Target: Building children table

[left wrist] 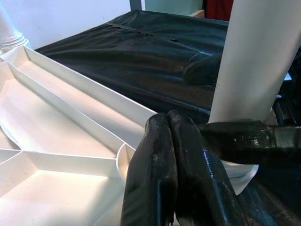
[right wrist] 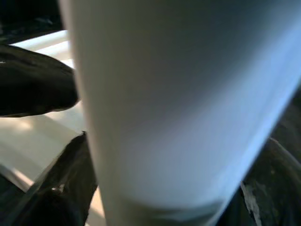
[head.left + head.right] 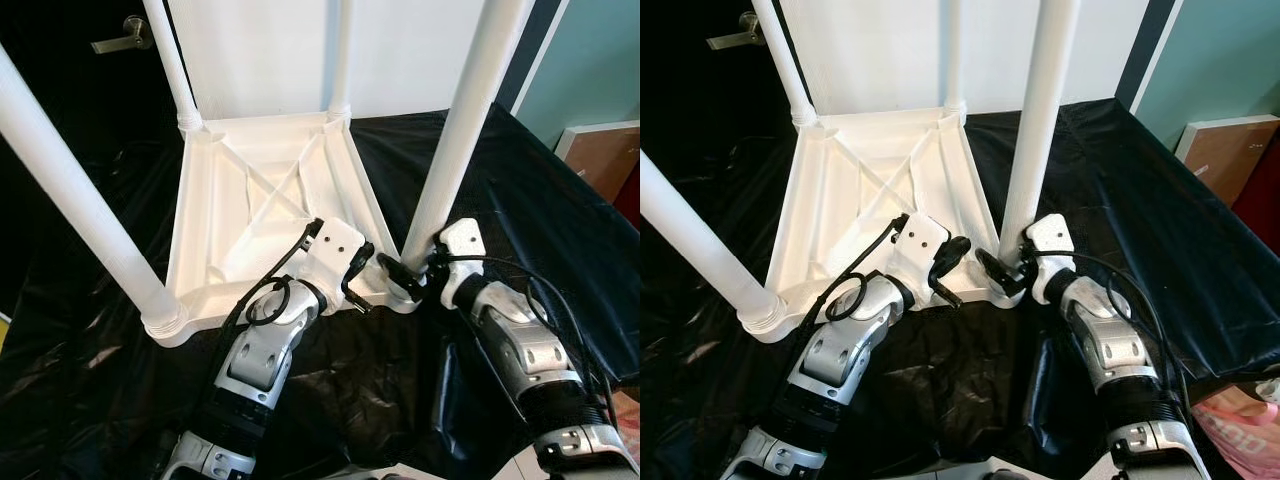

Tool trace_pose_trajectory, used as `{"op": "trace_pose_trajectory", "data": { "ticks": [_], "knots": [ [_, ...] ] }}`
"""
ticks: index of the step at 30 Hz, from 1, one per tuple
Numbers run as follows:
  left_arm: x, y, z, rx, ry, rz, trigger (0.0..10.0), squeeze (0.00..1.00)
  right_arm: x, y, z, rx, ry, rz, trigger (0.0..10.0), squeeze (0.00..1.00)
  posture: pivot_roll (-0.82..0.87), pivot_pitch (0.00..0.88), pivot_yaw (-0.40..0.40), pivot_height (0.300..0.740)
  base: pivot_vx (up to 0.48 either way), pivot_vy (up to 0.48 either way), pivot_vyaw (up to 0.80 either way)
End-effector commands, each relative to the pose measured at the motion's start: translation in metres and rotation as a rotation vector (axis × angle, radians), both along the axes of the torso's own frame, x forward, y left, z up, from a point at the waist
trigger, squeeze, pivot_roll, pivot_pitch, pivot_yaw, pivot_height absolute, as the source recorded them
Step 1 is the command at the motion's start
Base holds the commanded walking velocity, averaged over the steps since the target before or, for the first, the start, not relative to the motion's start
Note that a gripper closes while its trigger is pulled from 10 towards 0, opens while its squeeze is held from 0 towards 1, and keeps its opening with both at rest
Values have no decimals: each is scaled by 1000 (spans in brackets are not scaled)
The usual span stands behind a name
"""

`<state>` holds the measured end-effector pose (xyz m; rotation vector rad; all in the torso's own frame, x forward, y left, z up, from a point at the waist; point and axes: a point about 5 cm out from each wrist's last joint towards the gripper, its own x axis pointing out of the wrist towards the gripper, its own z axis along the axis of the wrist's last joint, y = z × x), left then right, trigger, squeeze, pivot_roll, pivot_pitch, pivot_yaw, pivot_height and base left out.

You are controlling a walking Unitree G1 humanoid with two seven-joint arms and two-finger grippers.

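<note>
A white children's table (image 3: pixel 230 220) lies upside down on a black sheet (image 3: pixel 520 200), with its legs pointing up. At the table's near right corner stands one white leg (image 3: pixel 460 130) in its socket. My right gripper (image 3: pixel 405 275) is shut around the base of this leg, which runs between the black fingers (image 2: pixel 70 179) in the right wrist view. My left gripper (image 3: pixel 358 285) is shut with nothing in it. Its fingertips (image 1: pixel 160 136) are pressed together over the table's rim, right beside the same corner socket and close to the right gripper.
Three more legs stand at the near left (image 3: pixel 70 190), far left (image 3: pixel 170 60) and far right (image 3: pixel 342 50) corners. A dark door with a handle (image 3: pixel 120 40) is behind on the left. A wooden cabinet (image 3: pixel 600 150) stands on the right, and a pink bag (image 3: pixel 1240 430) lies near my right arm.
</note>
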<state>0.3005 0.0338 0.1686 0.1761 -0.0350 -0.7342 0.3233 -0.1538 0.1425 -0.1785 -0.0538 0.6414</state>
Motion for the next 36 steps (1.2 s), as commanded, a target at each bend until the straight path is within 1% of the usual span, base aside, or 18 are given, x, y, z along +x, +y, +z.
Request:
{"op": "trace_pose_trajectory", "data": {
  "ticks": [1,2,3,6,12,16,17,19,20,21,24,27,30,32,33,35,36],
  "knots": [
    [1,3,0,17,-10,35,10000,0,1,5,-4,-13,18,43,2275,0,-42,56,-27,740,0,0,0],
    [1,3,0,17,-10,35,10000,0,1,5,-4,-13,18,43,2275,0,-42,56,-27,740,0,0,0],
    [0,6,-1,22,-9,43,10000,0,2,3,-6,-17,26,55,0,0,-34,58,-32,740,0,0,0],
    [-2,9,-4,33,-4,51,10000,0,1,-1,-10,-24,42,67,0,0,-31,57,-33,740,0,0,0],
    [-4,8,-5,39,-3,43,10000,0,0,-6,-16,-29,68,70,0,0,-32,57,-30,740,0,0,0],
    [-9,7,-9,51,3,-14,10000,0,1,-10,-19,-17,77,52,0,0,-45,54,-19,740,0,0,0],
    [-14,6,-10,54,10,-61,10000,0,1,-11,-19,-6,79,40,10000,0,-51,53,-16,740,0,0,0],
    [-20,5,-13,66,16,-120,10000,0,2,-12,-20,12,82,24,10000,0,-53,51,-17,740,0,0,0],
    [-20,5,-13,66,16,-120,10000,0,2,-12,-20,12,82,24,10000,0,-53,51,-17,740,0,0,0],
    [-22,5,-15,85,24,-144,10000,0,2,-12,-20,26,89,8,10000,0,-58,50,-15,740,0,0,0],
    [-23,5,-17,98,32,-151,10000,0,2,-11,-21,33,93,-3,10000,0,-58,50,-15,740,0,0,0],
    [-21,10,-23,120,51,-116,10000,0,-2,-8,-32,3,117,-104,10000,0,-61,51,-15,740,0,0,0],
    [-22,11,-26,93,91,-125,10000,12,-10,2,-41,59,131,-201,10000,0,-53,50,-14,740,0,0,0],
    [-22,12,-27,86,100,-130,10000,12,-11,3,-42,71,133,-217,10000,0,-53,50,-14,740,0,0,0],
    [-24,12,-27,62,116,-140,10000,1000,-13,6,-43,82,130,-249,10000,0,-46,53,-18,740,0,0,0],
    [-30,13,-28,22,157,-182,10000,1000,-18,11,-47,127,141,-339,10000,0,-45,53,-19,740,0,0,0],
    [-32,14,-28,23,159,-188,10000,1000,-20,13,-50,150,148,-409,10000,0,-38,58,-25,740,0,0,0]
  ]
}}
